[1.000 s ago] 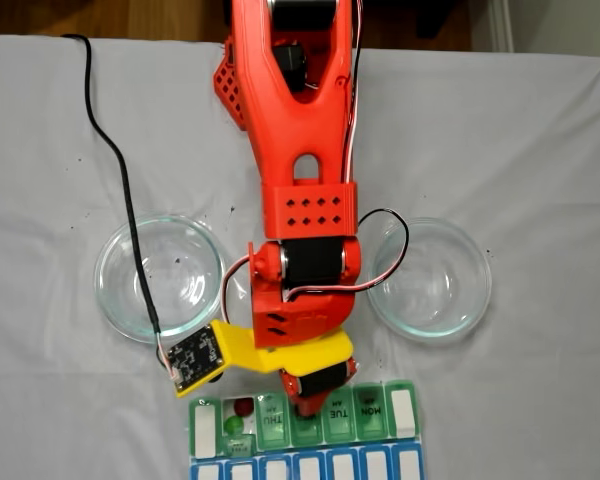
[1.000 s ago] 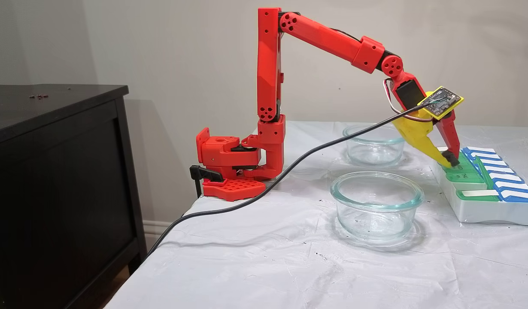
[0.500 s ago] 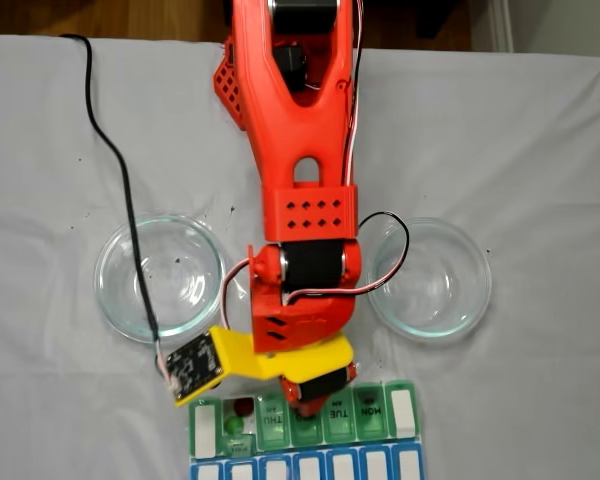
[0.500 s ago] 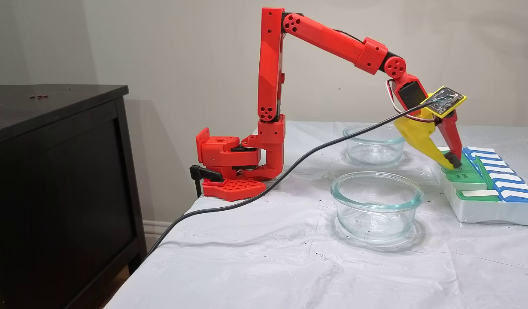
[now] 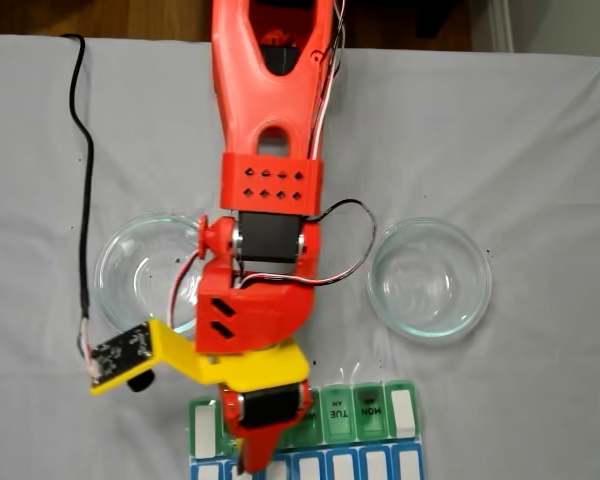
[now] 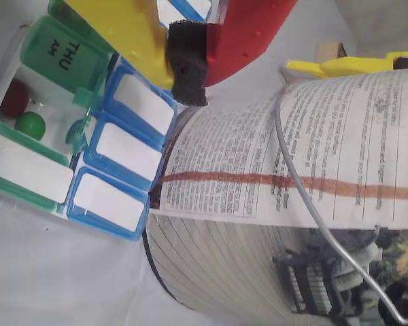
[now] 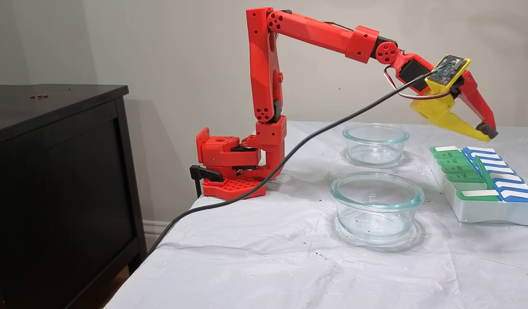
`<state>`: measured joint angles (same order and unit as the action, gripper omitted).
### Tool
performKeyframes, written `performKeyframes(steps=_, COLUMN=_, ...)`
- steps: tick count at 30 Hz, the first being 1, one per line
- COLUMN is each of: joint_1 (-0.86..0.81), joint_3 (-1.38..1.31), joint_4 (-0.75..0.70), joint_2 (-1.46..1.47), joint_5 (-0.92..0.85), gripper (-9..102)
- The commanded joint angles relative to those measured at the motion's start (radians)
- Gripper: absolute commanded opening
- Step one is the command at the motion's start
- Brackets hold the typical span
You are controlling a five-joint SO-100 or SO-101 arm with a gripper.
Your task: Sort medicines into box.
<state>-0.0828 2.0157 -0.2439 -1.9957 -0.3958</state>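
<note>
The box sits at the table's right end in a fixed view, and at the bottom edge in the fixed view from above. In the wrist view one green compartment beside the THU lid stands open. It holds two medicines, a dark red ball and a green ball. My gripper hangs well above the box, shut, its yellow and red fingers meeting at the black foam pad with nothing between them. From above, the gripper and arm cover the box's left part.
Two clear glass bowls stand between the arm's base and the box, empty as far as I can see. A black cable runs from the wrist camera off the table's left edge. A dark cabinet stands at left.
The gripper has lifted off the box's green lids to well above the box. Seen from above, the arm has swung left. The gripper is still shut.
</note>
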Motion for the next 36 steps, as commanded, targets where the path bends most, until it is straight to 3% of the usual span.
performKeyframes(steps=1, joint_1=-0.005, joint_3=-0.101, joint_4=0.044, joint_2=0.021, joint_5=-0.029, gripper=0)
performKeyframes(steps=8, joint_1=-0.02, joint_3=-0.172, joint_4=0.046, joint_2=0.14, joint_5=-0.061, gripper=0)
performKeyframes(steps=26, joint_1=-0.005, joint_3=-0.186, joint_4=-0.259, joint_2=0.089, joint_5=-0.064, gripper=0)
performKeyframes(steps=36, joint_1=-0.014, joint_3=-0.27, joint_4=-0.443, joint_2=0.199, joint_5=0.041, gripper=0)
